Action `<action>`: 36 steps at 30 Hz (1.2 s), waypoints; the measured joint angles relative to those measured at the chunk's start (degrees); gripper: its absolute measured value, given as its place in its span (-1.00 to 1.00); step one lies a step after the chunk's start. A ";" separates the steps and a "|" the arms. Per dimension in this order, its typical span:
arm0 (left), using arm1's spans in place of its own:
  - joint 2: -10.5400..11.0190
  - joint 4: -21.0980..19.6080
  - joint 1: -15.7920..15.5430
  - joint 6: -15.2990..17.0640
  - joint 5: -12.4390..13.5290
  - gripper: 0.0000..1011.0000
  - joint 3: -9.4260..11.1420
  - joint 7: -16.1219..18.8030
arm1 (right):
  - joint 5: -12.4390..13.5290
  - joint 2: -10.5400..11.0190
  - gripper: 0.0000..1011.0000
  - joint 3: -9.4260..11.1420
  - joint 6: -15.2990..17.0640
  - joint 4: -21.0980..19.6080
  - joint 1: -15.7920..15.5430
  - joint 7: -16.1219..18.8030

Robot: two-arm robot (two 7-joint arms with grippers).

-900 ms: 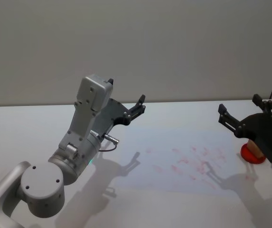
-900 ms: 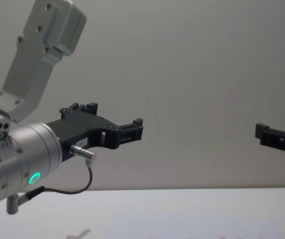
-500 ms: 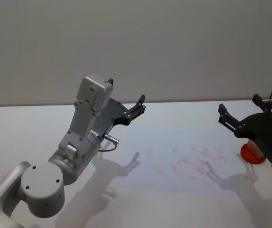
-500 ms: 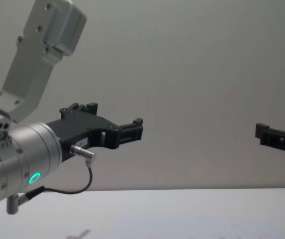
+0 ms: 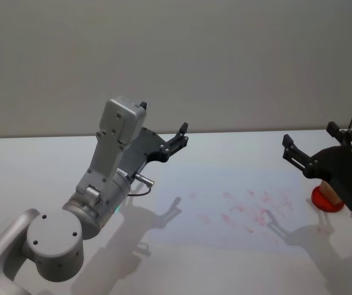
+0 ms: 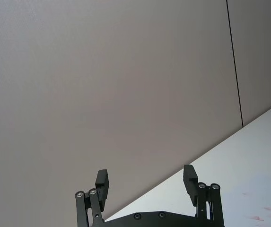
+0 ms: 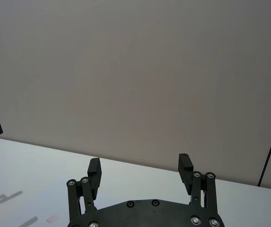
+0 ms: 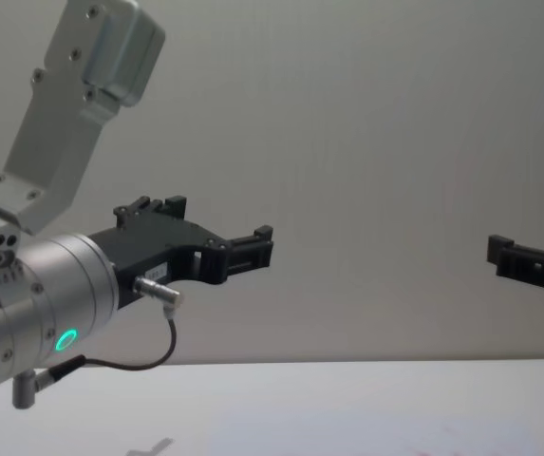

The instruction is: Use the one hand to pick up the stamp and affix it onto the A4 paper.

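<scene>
The stamp [image 5: 323,199], red-based with a tan handle, stands on the white table at the far right, partly hidden behind my right gripper. That right gripper [image 5: 311,138], the black hand, hovers open and empty above the stamp, off the table; the right wrist view shows its gripper [image 7: 140,168] with the jaws wide apart. The A4 paper [image 5: 212,184] lies flat in the middle, carrying several red stamp marks [image 5: 258,209]. My left gripper [image 5: 180,136] is raised over the paper's far left corner, open and empty, and appears again in the left wrist view [image 6: 145,182].
The large left arm [image 5: 102,184] with its green-lit wrist and cable takes up the near left. In the chest view the left gripper [image 8: 257,245] and right gripper [image 8: 504,255] face each other in the air. A grey wall stands behind the table.
</scene>
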 joint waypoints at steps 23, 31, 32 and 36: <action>0.00 0.00 0.00 0.00 0.00 0.98 0.00 0.01 | 0.53 0.54 0.98 0.82 -0.82 1.13 0.54 1.34; 0.00 0.00 0.00 0.00 0.00 0.98 0.00 0.01 | 1.58 2.12 0.98 2.38 -1.73 3.16 1.14 3.50; 0.00 0.00 0.00 0.00 0.00 0.98 0.00 0.01 | 1.66 2.25 0.98 2.52 -1.78 3.38 1.18 3.73; 0.00 0.00 0.00 0.00 0.00 0.98 0.00 0.01 | 2.03 3.03 0.98 3.24 -2.01 4.60 1.39 4.54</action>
